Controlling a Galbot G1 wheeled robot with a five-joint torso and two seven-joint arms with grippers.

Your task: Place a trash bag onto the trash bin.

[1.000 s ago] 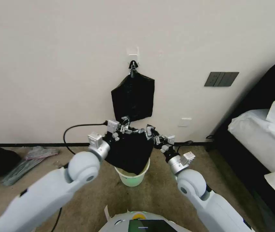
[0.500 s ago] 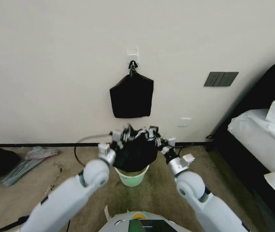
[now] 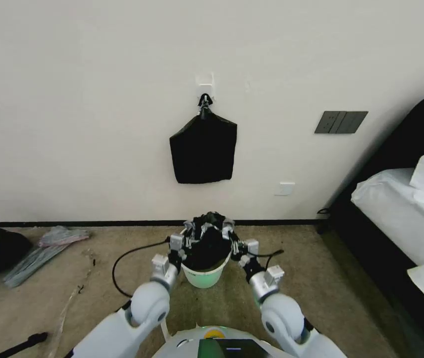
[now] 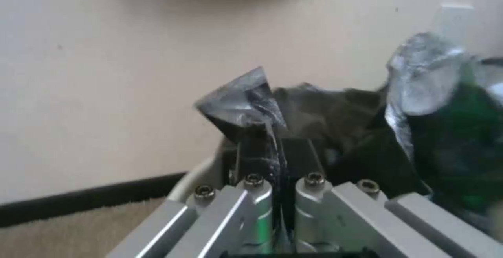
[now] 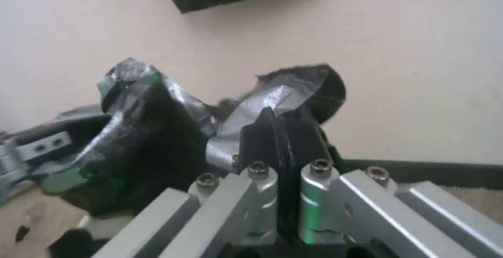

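Observation:
The crinkly black trash bag [image 3: 207,243] hangs into the mouth of the cream-white trash bin [image 3: 203,276] on the carpet by the wall. My left gripper [image 3: 188,237] is shut on the bag's left edge, and my right gripper [image 3: 231,237] is shut on its right edge, both just above the bin's rim. In the left wrist view the fingers [image 4: 251,148] pinch a peak of bag film [image 4: 243,102] over the bin rim [image 4: 196,173]. In the right wrist view a fold of the bag [image 5: 293,89] sticks out of the closed right gripper [image 5: 280,132].
A flat black bundle of bags [image 3: 203,149] hangs from a clip on the wall above the bin. A black cable [image 3: 122,261] loops in the air from my left wrist. A bed [image 3: 401,209] stands at right, and clutter [image 3: 23,248] lies at far left.
Both arms have come down and drawn closer, lowering the bag from in front of the wall bundle into the bin's mouth. The grip on both edges has held.

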